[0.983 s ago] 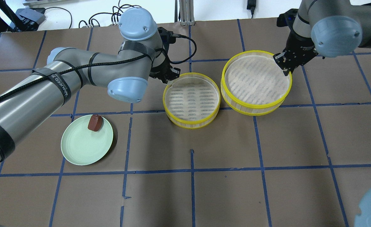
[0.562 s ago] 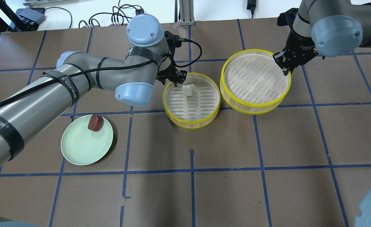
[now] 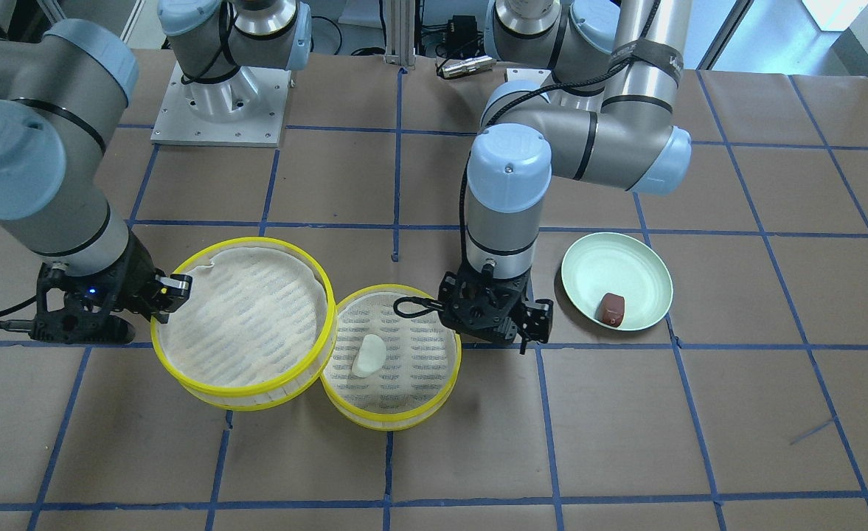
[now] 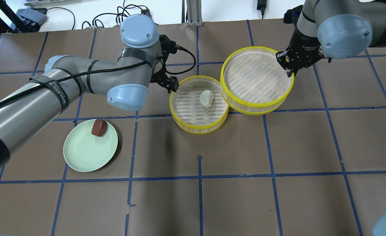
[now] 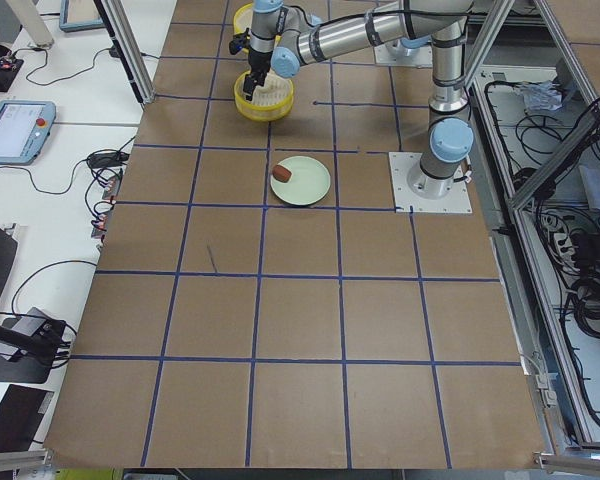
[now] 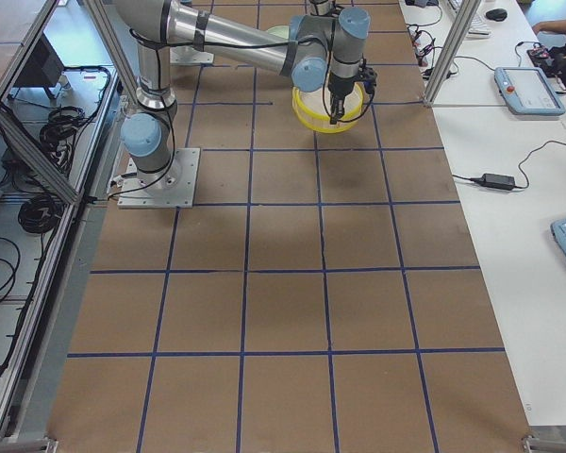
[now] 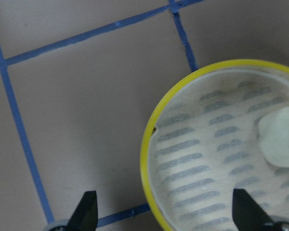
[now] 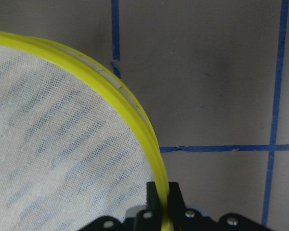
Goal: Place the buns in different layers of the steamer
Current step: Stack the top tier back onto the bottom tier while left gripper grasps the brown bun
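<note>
The white bun (image 4: pixel 207 98) lies loose in the smaller steamer tray (image 4: pixel 196 130), also in the front view (image 3: pixel 368 355) and the left wrist view (image 7: pixel 279 139). My left gripper (image 4: pixel 172 84) is open and empty, its fingers either side of that tray's left rim (image 7: pixel 147 159). My right gripper (image 4: pixel 289 67) is shut on the far right rim of the second tray (image 4: pixel 255 48), which is empty; the pinch shows in the right wrist view (image 8: pixel 163 192). This tray overlaps the first tray's right edge. The reddish-brown bun (image 4: pixel 98 127) sits on the pale green plate (image 4: pixel 88 152).
The plate lies at the robot's front left, about one table square from the trays, and shows in the front view (image 3: pixel 614 262) too. Cables and equipment lie along the far table edge (image 4: pixel 127 16). Blue tape lines grid the brown tabletop.
My left gripper let the white bun drop into the smaller tray and drew back to its left rim. My right gripper moved the second tray left, over the first tray's edge.
</note>
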Robot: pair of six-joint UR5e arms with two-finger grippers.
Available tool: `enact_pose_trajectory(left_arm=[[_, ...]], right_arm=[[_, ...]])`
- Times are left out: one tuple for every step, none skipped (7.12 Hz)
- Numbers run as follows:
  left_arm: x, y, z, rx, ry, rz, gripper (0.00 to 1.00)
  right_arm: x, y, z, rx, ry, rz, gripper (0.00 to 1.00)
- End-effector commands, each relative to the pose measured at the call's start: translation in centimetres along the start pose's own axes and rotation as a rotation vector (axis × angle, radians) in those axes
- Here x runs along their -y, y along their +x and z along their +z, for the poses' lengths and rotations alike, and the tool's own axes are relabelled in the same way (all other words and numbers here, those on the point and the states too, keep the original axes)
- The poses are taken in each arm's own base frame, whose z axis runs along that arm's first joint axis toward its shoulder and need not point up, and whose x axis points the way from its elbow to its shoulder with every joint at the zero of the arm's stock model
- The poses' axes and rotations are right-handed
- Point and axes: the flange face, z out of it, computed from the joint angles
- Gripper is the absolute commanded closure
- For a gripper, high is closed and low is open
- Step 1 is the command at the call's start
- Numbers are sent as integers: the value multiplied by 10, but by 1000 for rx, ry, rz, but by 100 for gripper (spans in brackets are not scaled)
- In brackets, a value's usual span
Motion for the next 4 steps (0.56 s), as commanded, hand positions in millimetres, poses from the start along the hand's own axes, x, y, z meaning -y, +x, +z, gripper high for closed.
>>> enact_pose_trajectory(left_arm=[[-55, -65, 21, 24, -108, 35, 0], [-89, -80, 53, 15, -200, 12, 0], [-109, -86, 69, 39, -262, 3, 0], [-115, -88, 75, 56, -288, 2, 0]], right_arm=[[-6, -60, 18, 3, -20, 97, 93], [-14, -106, 28, 11, -25, 163, 94], [-10, -142, 44, 22, 20, 159, 94], [-1, -157, 42, 28, 33, 182, 94]])
